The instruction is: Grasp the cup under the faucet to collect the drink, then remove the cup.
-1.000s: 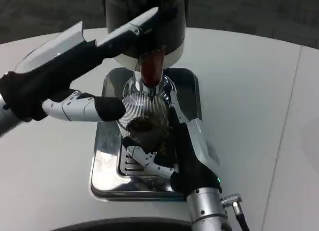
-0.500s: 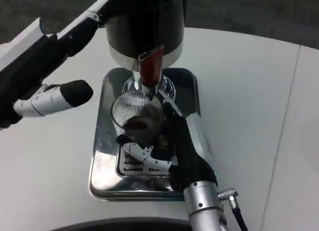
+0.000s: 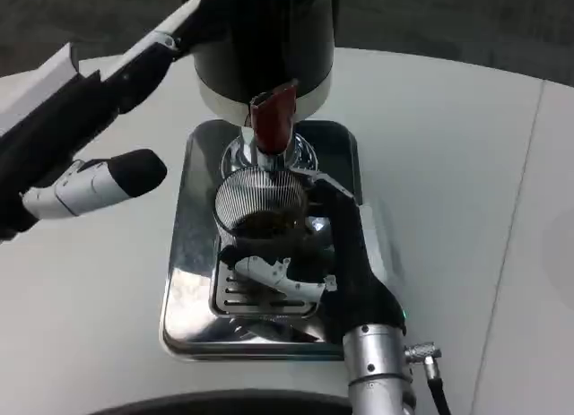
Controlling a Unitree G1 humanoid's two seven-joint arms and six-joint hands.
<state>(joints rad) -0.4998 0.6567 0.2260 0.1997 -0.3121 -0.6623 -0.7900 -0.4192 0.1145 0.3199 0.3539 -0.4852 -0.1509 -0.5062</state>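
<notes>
Cup (image 3: 261, 211) w/ ribbed clear wall is held above shiny metal tray (image 3: 193, 280), right below red faucet (image 3: 271, 121) of dark drink dispenser (image 3: 263, 38); dark liquid at bottom. Right hand (image 3: 309, 254) wraps around cup, fingers clamped on its sides, above slotted grate. Left hand (image 3: 85, 137) raised at left, apart from cup, fingers spread, holding nothing. Tray on white table (image 3: 457, 182)

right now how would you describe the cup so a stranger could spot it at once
Find the dark drink dispenser at the back of the white table, standing on a shiny metal drip tray. The cup sits under its red faucet, gripped by the right robot hand: clear, finely ribbed, with dark drink inside.
</notes>
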